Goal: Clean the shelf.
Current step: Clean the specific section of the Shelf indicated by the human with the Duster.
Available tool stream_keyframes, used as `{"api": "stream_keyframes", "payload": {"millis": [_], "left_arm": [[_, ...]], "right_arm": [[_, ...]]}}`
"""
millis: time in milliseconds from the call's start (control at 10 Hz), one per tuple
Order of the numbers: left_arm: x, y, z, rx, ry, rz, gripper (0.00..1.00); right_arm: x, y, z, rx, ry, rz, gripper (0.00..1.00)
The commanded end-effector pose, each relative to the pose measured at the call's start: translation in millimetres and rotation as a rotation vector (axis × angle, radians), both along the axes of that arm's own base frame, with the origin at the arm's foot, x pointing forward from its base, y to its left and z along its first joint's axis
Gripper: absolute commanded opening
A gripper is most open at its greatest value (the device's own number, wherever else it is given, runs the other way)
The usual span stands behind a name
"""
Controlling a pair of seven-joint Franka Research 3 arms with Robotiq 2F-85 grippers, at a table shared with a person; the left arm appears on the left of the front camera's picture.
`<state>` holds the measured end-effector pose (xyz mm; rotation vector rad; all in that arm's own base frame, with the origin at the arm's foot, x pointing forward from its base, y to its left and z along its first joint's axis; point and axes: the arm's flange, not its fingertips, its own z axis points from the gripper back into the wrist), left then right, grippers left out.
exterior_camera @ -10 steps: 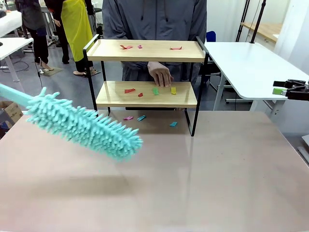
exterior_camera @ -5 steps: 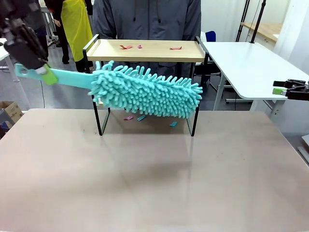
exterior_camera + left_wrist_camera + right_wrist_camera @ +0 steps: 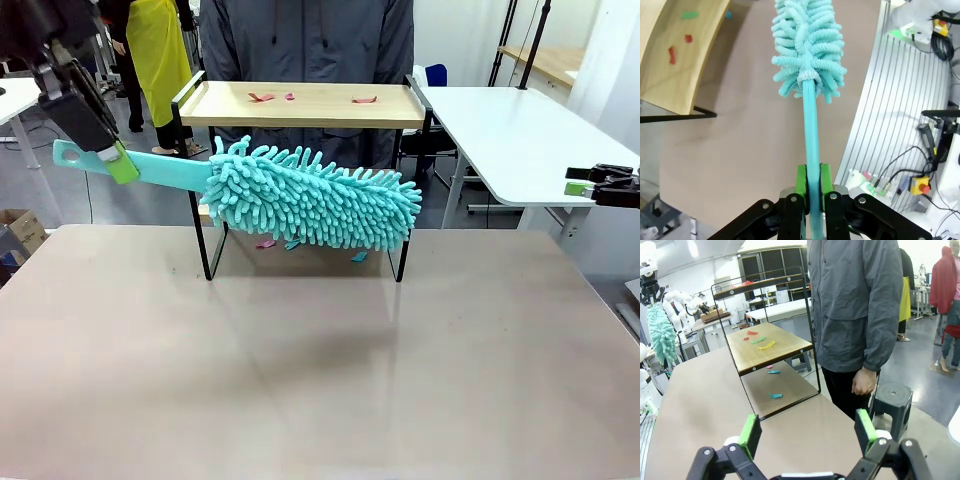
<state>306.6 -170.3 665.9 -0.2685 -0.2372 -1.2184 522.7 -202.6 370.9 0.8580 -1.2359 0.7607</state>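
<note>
Since the earlier frame, the blue duster (image 3: 315, 200) is shifted slightly; its handle is held by the left fingers (image 3: 813, 181). The shelf (image 3: 300, 105) is placed toward twelve o'clock on the worktop (image 3: 300, 360). The right fingers (image 3: 807, 432) are kept wide. Scraps (image 3: 262, 98) could be flicked off or a rail bumped, if the sweep is made too fast.

Worktop (image 3: 320, 380), one: pale beige, its far right corner lying near a white side table (image 3: 530, 135) with pale legs. Floor (image 3: 935, 405), grey, glossy, reflecting light. Stool (image 3: 892, 402), dark grey, standing beyond the worktop's edge. Wall (image 3: 695, 277), white, rising behind dark-paned windows (image 3: 775, 265). Ceiling light (image 3: 692, 248), one, glowing. Cardboard box (image 3: 22, 230), open, sitting off the worktop's far left corner.
</note>
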Motion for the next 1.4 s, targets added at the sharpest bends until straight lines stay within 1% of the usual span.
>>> {"api": "stream_keyframes", "payload": {"millis": [0,100,200,300,500,600,700,800,900,1000,1100,1200,1300], "left_arm": [[1,-2,-2,0.004,0.005,-0.003,0.13],[1,-22,-7,0.037,0.010,0.105,0.13],[5,-39,-15,0.023,0.025,0.160,0.13],[6,-51,-23,0.017,0.045,0.240,0.13],[7,-73,-30,-0.056,0.055,0.355,0.13],[7,-83,-30,-0.062,0.067,0.420,0.13],[6,-100,-31,-0.074,0.043,0.470,0.13],[6,-123,-32,-0.076,0.041,0.517,0.13],[6,-143,-33,-0.069,0.035,0.588,0.13],[6,-160,-33,-0.106,0.019,0.638,0.13],[10,-175,-35,-0.144,0.024,0.705,0.13],[13,-190,-39,-0.153,0.022,0.796,0.13],[12,-206,-42,-0.153,-0.002,0.840,0.13]], "right_arm": [[1,2,3,-0.001,-0.007,0.001,1.00],[1,2,3,-0.001,-0.007,0.001,1.00],[1,2,3,-0.001,-0.007,0.001,1.00],[1,2,3,-0.001,-0.007,0.001,1.00],[1,2,3,-0.001,-0.007,0.001,1.00],[1,2,3,-0.001,-0.007,0.001,1.00],[1,2,3,-0.001,-0.007,0.001,1.00],[1,2,3,-0.001,-0.007,0.001,1.00],[1,2,3,-0.001,-0.007,0.001,1.00],[1,2,3,-0.001,-0.007,0.001,1.00],[1,2,3,-0.001,-0.007,0.001,1.00],[1,2,3,-0.001,-0.007,0.001,1.00],[1,2,3,-0.001,-0.007,0.001,1.00]]}}
